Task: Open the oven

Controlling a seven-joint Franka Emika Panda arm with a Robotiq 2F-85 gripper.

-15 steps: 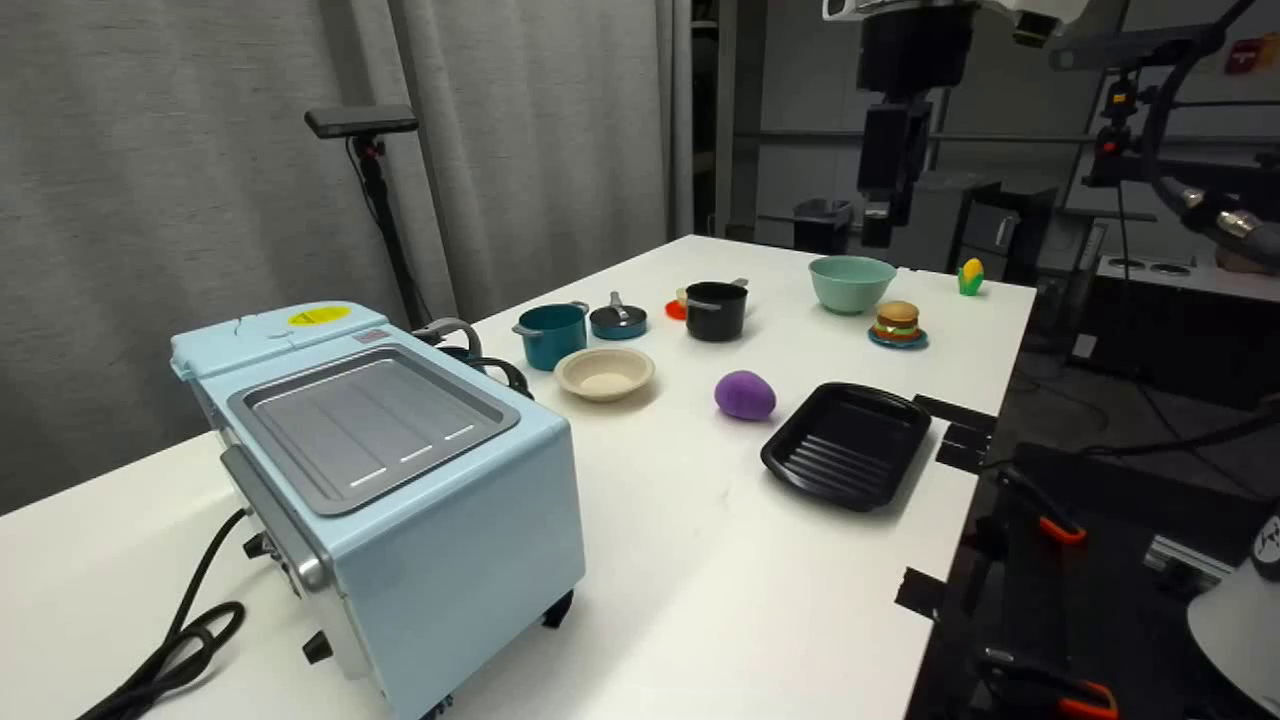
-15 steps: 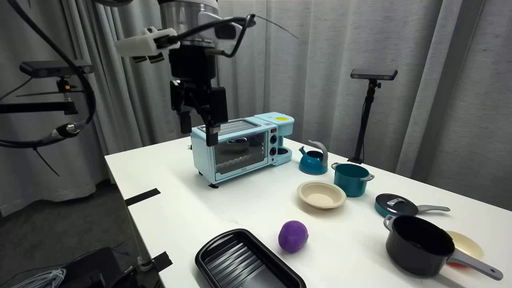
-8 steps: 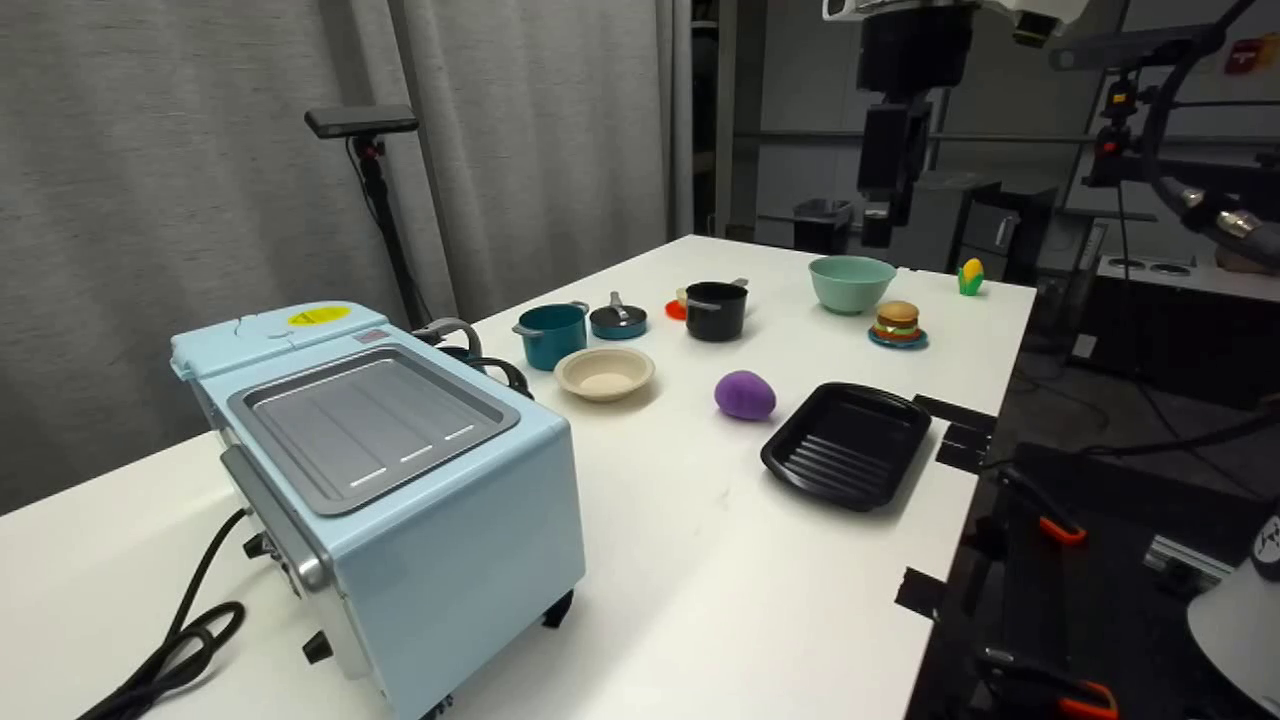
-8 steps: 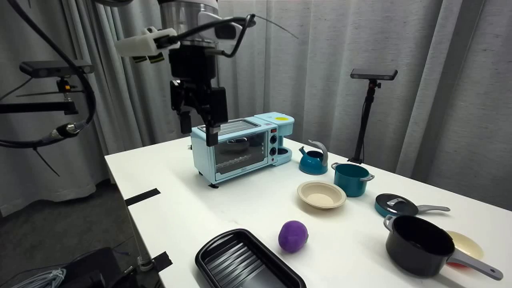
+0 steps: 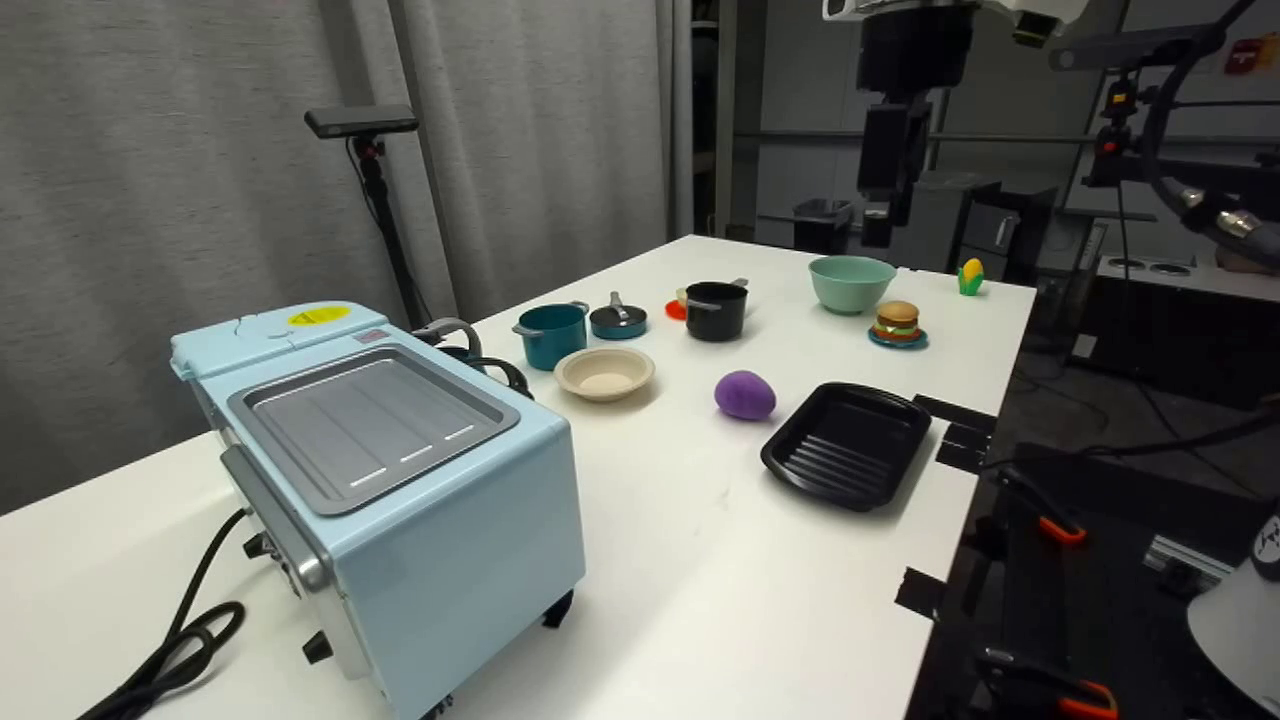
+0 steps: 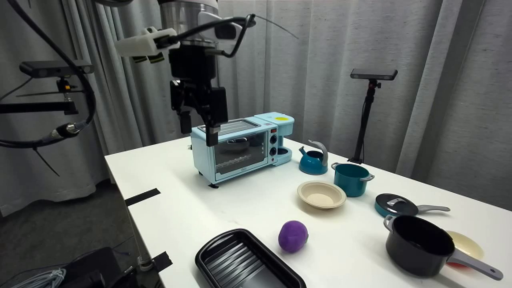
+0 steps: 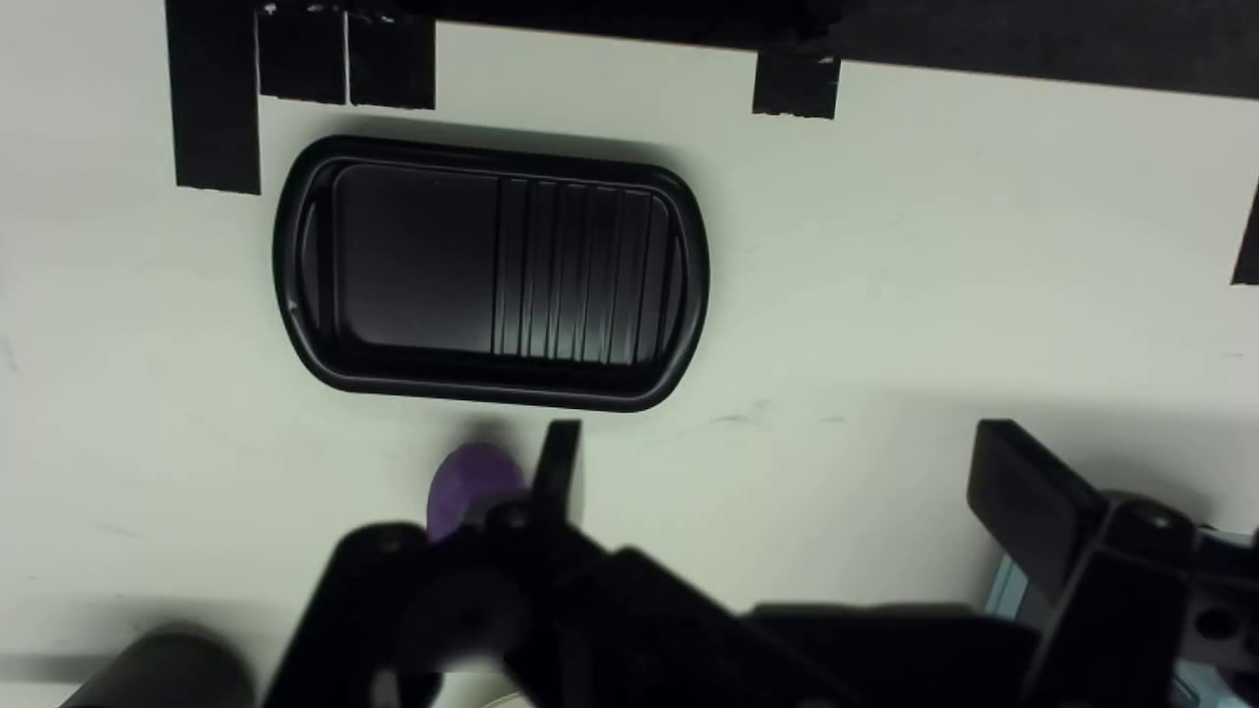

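Observation:
The pale-blue oven (image 5: 460, 560) stands on the white table. In an exterior view its front faces the camera (image 6: 240, 154), and the glass door is shut with dark knobs to its right. A silver handle (image 5: 275, 515) runs along the upper front edge. In the wrist view only a blue sliver of the oven (image 7: 1006, 588) shows at lower right, partly hidden by a finger. My gripper (image 7: 779, 438) is open and empty, fingers wide apart, high above the table. It also shows in both exterior views (image 6: 199, 130) (image 5: 880, 225), apart from the oven.
A black tray (image 6: 244, 260) and purple eggplant-like toy (image 6: 293, 237) lie below and near the gripper. A beige bowl (image 6: 322, 195), teal kettle (image 6: 313, 162), teal pot (image 6: 352, 180), lidded pan (image 6: 396, 205) and black pot (image 6: 418, 246) stand along the far side. A black cord (image 5: 170, 660) lies by the oven.

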